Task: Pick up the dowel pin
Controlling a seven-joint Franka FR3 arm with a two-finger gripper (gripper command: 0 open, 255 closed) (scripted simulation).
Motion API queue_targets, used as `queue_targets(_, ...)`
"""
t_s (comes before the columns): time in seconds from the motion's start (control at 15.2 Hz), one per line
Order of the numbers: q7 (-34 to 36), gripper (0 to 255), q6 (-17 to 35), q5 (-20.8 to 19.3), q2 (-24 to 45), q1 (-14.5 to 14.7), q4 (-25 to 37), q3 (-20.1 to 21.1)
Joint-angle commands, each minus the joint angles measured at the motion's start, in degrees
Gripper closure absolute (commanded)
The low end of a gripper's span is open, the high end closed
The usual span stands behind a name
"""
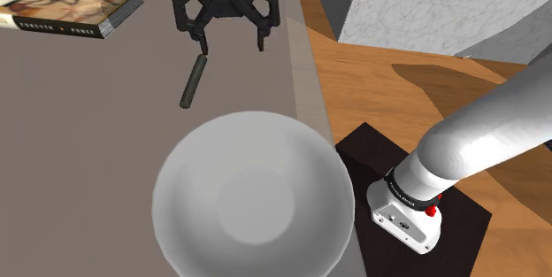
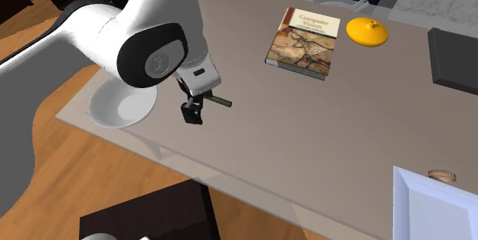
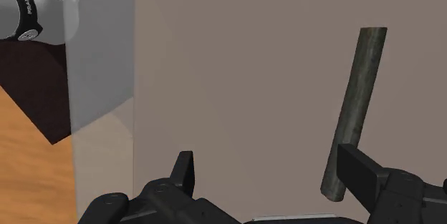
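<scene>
The dowel pin (image 1: 193, 80) is a dark grey rod lying flat on the taupe table (image 1: 88, 142). My gripper (image 1: 233, 47) hovers over the table with its fingers open and nothing between them. One fingertip (image 1: 205, 49) stands over the pin's far end, while the rest of the pin runs away from the hand toward the bowl. In the wrist view the pin (image 3: 354, 112) lies outside the open gap, its end meeting one finger (image 3: 362, 176). In the second exterior view the gripper (image 2: 193, 116) sits beside the pin (image 2: 220, 101).
A large white bowl (image 1: 248, 196) stands near the table's edge, close to the pin. A book (image 1: 66, 5) and a yellow object (image 2: 367, 31) lie farther off. A white tray (image 2: 433, 208) and a dark slab (image 2: 456, 58) sit at the second exterior view's right.
</scene>
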Motion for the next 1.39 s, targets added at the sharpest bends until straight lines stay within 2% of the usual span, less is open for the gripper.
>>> queue_targets(0.0,8.7,0,-1.0,-4.6,8.2,-0.5,5.4,4.8)
queue_targets(0.13,17.3,0,-2.9,-10.6,17.3,1.8,11.4,7.9)
queue_targets(0.2,21.2,0,-4.2,-13.7,21.9,4.1,14.7,8.4)
queue_targets(0.26,22.7,0,-4.7,-14.7,23.6,5.6,16.2,7.9)
queue_targets(0.73,22.3,0,1.6,-13.7,22.2,4.6,9.2,7.2)
queue_targets(0.86,22.2,0,1.6,-13.7,22.2,4.6,9.2,7.2)
queue_targets(0.92,22.3,255,1.5,-13.8,22.4,4.7,9.3,7.2)
queue_targets(1.32,22.3,255,1.3,-14.0,22.6,4.8,9.7,7.2)
